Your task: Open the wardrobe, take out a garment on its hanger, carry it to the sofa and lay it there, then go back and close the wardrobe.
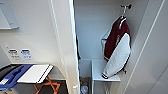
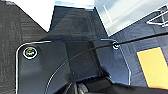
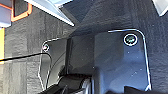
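Observation:
The wardrobe (image 1: 95,30) stands open in the head view, its white left door (image 1: 63,42) swung toward me and its right door (image 1: 152,50) swung out on the right. Inside, the garment (image 1: 117,46), a maroon jacket with a white sleeve, hangs at the right of the compartment. Its hanger (image 1: 123,17) hooks onto a dark peg near the top. The jacket's white sleeve reaches down to a white shelf (image 1: 100,72) inside the wardrobe. Both wrist views look down on dark carpet past the robot's own dark plates.
To the left of the wardrobe a table (image 1: 7,68) carries a white board (image 1: 35,73) and blue items, with an orange crossed frame (image 1: 48,86) beneath. Wall labels (image 1: 20,53) sit above it. An orange floor patch (image 2: 152,67) shows in the left wrist view.

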`<state>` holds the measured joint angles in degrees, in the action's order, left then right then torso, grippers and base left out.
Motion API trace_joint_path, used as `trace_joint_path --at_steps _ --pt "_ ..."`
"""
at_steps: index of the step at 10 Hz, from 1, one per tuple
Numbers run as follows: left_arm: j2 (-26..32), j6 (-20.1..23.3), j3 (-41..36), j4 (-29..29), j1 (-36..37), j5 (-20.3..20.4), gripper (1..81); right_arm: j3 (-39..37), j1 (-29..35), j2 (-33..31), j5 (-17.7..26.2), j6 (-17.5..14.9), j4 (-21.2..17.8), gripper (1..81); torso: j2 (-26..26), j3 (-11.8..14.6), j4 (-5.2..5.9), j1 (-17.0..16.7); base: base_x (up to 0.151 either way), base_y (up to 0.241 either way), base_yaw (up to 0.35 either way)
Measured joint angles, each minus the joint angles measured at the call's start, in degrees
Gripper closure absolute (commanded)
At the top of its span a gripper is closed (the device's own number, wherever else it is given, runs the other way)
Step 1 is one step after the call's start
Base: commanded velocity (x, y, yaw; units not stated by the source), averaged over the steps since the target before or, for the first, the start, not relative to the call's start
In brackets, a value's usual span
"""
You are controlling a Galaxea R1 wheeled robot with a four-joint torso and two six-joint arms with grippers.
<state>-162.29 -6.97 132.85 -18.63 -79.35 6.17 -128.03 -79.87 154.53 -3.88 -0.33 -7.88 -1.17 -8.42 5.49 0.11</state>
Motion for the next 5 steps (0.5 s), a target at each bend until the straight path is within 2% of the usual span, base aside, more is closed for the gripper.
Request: trace_joint_path --at_steps 3,5 --pt "-3.7 0.0 7.2 0.0 -1.4 0.1 1.0 -8.3 -1.1 6.0 0.8 0.0 0.1 1.0 0.0 0.0 0.00 0.0 0.000 0.000 0.000" --pt "-5.6 0.1 9.1 -0.1 -1.7 0.2 1.0 -14.5 -1.7 9.4 1.0 -0.3 0.2 1.0 0.0 0.0 0.00 0.0 0.000 0.000 0.000"
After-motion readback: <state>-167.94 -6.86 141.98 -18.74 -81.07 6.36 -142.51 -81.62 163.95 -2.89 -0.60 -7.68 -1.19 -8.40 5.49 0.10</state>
